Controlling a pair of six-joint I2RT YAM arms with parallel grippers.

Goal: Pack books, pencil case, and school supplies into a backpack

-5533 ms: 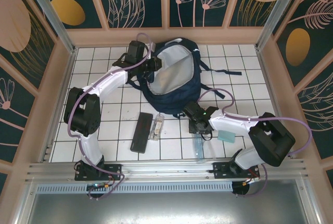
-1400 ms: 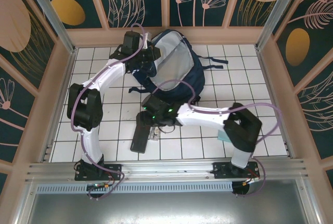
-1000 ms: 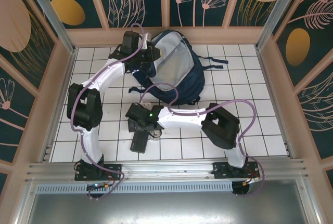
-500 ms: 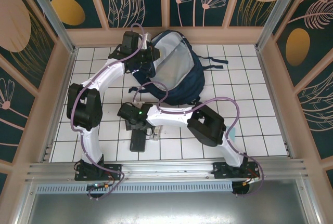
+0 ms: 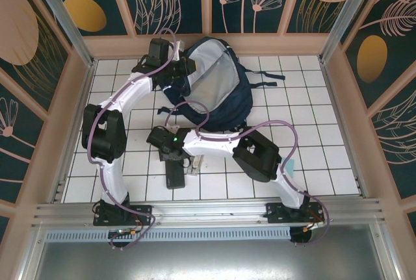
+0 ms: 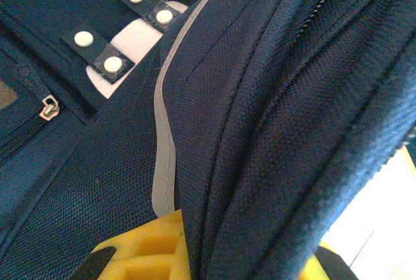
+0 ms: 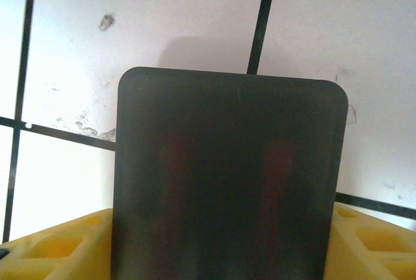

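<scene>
Pencil case [image 5: 174,176] flat on the white tiled floor [image 5: 140,101], the right gripper [image 5: 170,155] down over its far end.
From the right wrist the case [image 7: 227,176] lies between the yellow fingers [image 7: 52,247], jaws apart; whether they press it cannot be told. A small clear tube [image 5: 194,165] lies just beside it. Beyond, the backpack [image 5: 218,95] gapes open, and the left gripper [image 5: 184,67] is clamped on its rim fabric [image 6: 260,130]. A teal pad [image 5: 292,163] peeks from behind the right arm.

A large navy-blue backpack [image 5: 221,98] lies open on the white tiled table [image 5: 312,91]; the right fingers [image 5: 172,158] sit over a flat black rectangular case [image 5: 174,177].
</scene>
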